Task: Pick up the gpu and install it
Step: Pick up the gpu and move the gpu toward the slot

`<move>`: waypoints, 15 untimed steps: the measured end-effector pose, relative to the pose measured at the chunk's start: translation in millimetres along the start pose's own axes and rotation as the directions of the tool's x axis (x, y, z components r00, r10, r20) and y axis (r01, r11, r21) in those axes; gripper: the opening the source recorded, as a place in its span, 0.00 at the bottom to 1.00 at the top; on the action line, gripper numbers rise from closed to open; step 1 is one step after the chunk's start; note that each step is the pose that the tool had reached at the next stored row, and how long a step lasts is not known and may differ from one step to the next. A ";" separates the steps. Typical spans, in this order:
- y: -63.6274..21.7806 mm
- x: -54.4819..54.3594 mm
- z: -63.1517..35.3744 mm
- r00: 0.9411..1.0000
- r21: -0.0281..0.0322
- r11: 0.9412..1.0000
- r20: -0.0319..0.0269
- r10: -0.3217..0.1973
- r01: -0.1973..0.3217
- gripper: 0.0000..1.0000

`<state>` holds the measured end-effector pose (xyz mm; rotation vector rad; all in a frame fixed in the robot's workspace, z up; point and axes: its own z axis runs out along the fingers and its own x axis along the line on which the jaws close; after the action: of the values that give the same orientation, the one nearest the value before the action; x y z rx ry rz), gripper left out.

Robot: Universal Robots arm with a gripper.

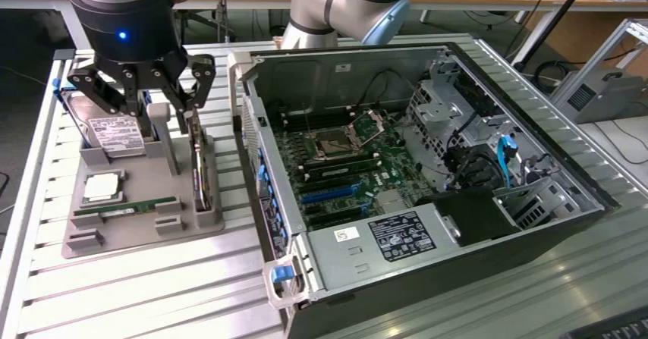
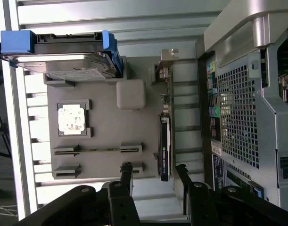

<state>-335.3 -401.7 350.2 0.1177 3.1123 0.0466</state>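
The gpu [image 1: 203, 183] stands on its long edge in a slot along the grey holder tray [image 1: 142, 236], on the side nearest the computer case. In the wrist view I see the gpu [image 2: 165, 143] edge-on, a thin dark card with a green label and its silver bracket at the far end. My gripper [image 1: 152, 105] hangs open above the tray's near part, by the gpu's near end, touching nothing. In the wrist view the gripper [image 2: 154, 172] has its two black fingers [image 2: 126, 170] spread, and the card's near end lies in the gap between them, below.
The tray also holds a hard drive [image 1: 114, 133] in a blue carrier, a CPU [image 1: 102, 187] and a RAM stick [image 1: 127, 208]. The open computer case [image 1: 567, 202] lies at the exterior view's right, motherboard [image 1: 339, 180] exposed. All rest on a slatted metal table [image 1: 152, 293].
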 end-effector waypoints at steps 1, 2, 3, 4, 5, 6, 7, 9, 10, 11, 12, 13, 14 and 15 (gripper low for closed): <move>-0.1 0.0 0.2 1.000 0.000 1.000 0.000 0.000 0.000 0.48; -0.1 0.0 0.5 1.000 0.000 1.000 0.000 0.000 0.000 0.48; -0.2 0.0 0.7 1.000 0.000 1.000 0.000 0.000 0.000 0.48; -0.2 0.0 0.9 1.000 0.000 1.000 0.000 0.000 0.000 0.48; -0.3 0.0 1.1 1.000 0.000 1.000 0.000 0.000 0.000 0.48; -0.3 0.0 1.4 1.000 0.000 1.000 0.000 0.000 0.000 0.48; -0.4 0.0 1.6 1.000 0.000 1.000 0.000 0.000 0.000 0.48; -0.5 0.0 1.9 1.000 0.000 1.000 0.000 0.000 0.000 0.48; -0.5 0.0 2.0 1.000 0.000 1.000 0.000 0.000 0.000 0.48; -0.6 0.0 2.2 1.000 0.000 1.000 0.000 0.000 0.000 0.48; -0.6 0.0 2.4 1.000 0.001 1.000 0.000 0.000 0.000 0.48; -0.7 0.0 2.6 1.000 0.001 1.000 0.000 0.000 0.000 0.48; -0.7 0.0 2.8 1.000 0.001 1.000 0.000 0.000 0.000 0.48; -0.7 0.0 3.0 1.000 0.001 1.000 0.000 0.000 0.000 0.48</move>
<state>-335.2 -402.4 347.2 0.1177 3.1123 0.0458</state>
